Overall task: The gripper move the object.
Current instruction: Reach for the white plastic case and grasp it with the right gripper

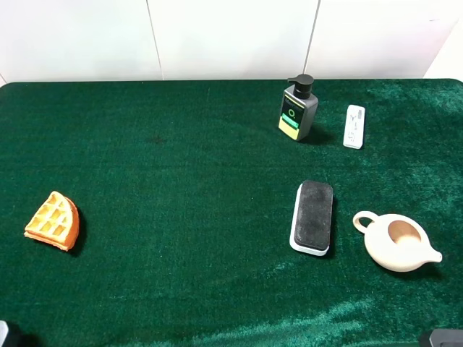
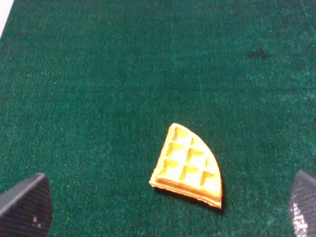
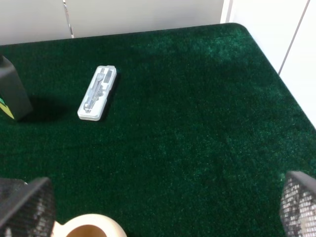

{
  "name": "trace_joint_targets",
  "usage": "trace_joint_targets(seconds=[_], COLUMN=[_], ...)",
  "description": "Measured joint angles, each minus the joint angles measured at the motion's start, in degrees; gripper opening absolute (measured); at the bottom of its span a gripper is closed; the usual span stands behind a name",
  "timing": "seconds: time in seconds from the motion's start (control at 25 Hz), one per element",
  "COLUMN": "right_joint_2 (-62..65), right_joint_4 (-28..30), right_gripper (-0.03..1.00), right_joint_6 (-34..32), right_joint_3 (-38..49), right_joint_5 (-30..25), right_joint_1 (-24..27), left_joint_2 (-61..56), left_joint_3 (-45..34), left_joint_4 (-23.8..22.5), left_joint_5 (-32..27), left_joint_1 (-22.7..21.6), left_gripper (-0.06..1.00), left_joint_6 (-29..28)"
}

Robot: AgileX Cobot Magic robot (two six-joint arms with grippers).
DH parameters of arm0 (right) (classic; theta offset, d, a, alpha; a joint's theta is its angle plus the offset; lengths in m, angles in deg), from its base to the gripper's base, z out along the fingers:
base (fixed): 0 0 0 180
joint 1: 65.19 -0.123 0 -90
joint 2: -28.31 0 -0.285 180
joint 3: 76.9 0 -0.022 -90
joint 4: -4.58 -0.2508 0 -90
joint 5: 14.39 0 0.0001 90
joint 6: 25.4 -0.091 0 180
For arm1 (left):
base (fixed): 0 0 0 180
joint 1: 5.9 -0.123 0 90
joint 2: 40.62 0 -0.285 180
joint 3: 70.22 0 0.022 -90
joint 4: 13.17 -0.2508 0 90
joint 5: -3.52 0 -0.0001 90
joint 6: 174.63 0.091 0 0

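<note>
Right tool (image 3: pixel 162 207): jaws spread wide, nothing held. Left tool (image 2: pixel 163 205): likewise apart, hung over waffle (image 2: pixel 186 165). Object (image 1: pixel 354 126) laid flat at far right of surface (image 1: pixel 181 166), just beside pump bottle (image 1: pixel 298 108), well apart from right tool.

Risks judged:
- thin flat case pushed into green pile and missed by prongs
- pump bottle toppled if approach drifts sideways
- pitcher (image 1: pixel 396 242) clipped on reach

Writing: bottle label green-yellow, ring mark only; no text readable.

Deep green velvety counter (image 1: pixel 181 144) all over. Golden-orange waffle wedge (image 1: pixel 53 220), grid-patterned. Dark grey pump bottle (image 1: pixel 297 110), green-and-yellow label. Clear-and-white plastic case (image 1: pixel 354 126), grey metal compass inside. Eraser (image 1: pixel 312 215) white, black on top. Cream pitcher (image 1: pixel 396 244), tan inside.
</note>
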Motion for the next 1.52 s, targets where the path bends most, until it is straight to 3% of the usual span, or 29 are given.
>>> trace_joint_targets(seconds=[1.28, 1.52], right_joint_2=[0.0, -8.7], right_joint_4=[0.2, 0.2], right_gripper=[0.70, 0.70], right_joint_6=[-0.1, -0.1], right_joint_3=[-0.4, -6.1], right_joint_5=[0.5, 0.9], right_joint_1=[0.0, 0.0], left_joint_2=[0.0, 0.0], left_joint_3=[0.0, 0.0], left_joint_4=[0.0, 0.0], left_joint_5=[0.0, 0.0], left_joint_1=[0.0, 0.0], left_gripper=[0.98, 0.98], left_joint_6=[0.0, 0.0])
